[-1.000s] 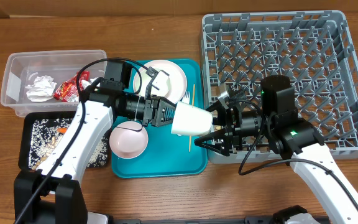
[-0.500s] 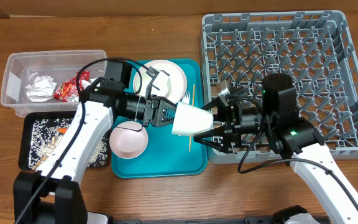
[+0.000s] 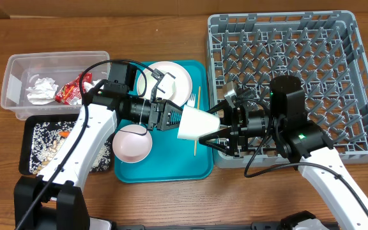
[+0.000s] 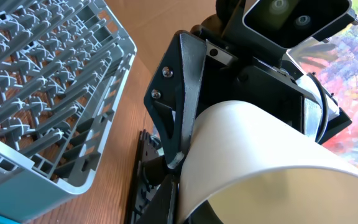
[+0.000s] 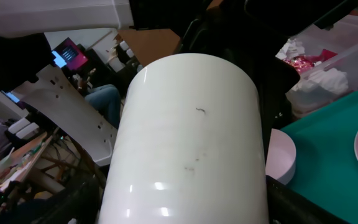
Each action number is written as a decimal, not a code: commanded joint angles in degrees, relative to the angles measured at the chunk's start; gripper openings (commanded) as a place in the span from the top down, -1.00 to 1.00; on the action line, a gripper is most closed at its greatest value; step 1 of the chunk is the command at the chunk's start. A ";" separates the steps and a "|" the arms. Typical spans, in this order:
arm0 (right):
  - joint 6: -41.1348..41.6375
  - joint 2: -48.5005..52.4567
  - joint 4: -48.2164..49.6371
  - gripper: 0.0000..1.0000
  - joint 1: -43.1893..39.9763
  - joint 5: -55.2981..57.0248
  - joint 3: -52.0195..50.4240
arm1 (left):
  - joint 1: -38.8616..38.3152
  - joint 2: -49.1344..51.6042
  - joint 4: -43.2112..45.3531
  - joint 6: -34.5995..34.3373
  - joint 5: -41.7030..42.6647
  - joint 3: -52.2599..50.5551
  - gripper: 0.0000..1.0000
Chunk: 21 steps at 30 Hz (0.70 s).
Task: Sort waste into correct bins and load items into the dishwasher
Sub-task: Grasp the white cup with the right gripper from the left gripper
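White cup [image 3: 195,122] hangs sideways above teal tray [image 3: 171,169], beside dish rack [image 3: 337,64]; I see left jaws clenched on its wide end, right jaws spread wide around the other end.

Small white cup [image 3: 197,122]: airborne, lying on its side over the right edge of the teal tray [image 3: 171,167]. Its mouth faces the left hand [image 3: 177,120], which pinches the rim. The right hand [image 3: 208,130] has its fingers spread either side of the narrow end.
Round pale plate [image 3: 168,80]: flat, at the tray's far end.
Pink bowl [image 3: 131,143]: upright, near-left part of the tray.
White fork [image 3: 190,99] and thin chopstick [image 3: 197,96]: beside the plate, the chopstick passing under the cup.
Clear tub [image 3: 15,83], far left: holds crumpled napkins [image 3: 41,90] and a red-orange wrapper [image 3: 71,91].
Black tray [image 3: 25,150], just in front of the tub: pale crumbs [image 3: 42,135], orange carrot piece [image 3: 62,135].
Grey dish rack [image 3: 312,57]: right side, square, pegs upright.
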 commanded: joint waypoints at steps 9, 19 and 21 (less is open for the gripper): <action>-0.11 -0.42 0.63 -0.40 0.63 -4.46 1.46 | -0.46 -0.37 0.22 -0.15 -5.99 0.74 0.92; -0.11 -0.42 1.25 -0.01 0.63 -4.44 1.46 | -0.44 -0.37 0.20 -0.17 -6.67 0.74 0.89; -0.11 -0.42 2.21 -0.01 0.63 -4.44 1.46 | -0.44 -0.37 0.13 -0.17 -6.86 0.74 0.84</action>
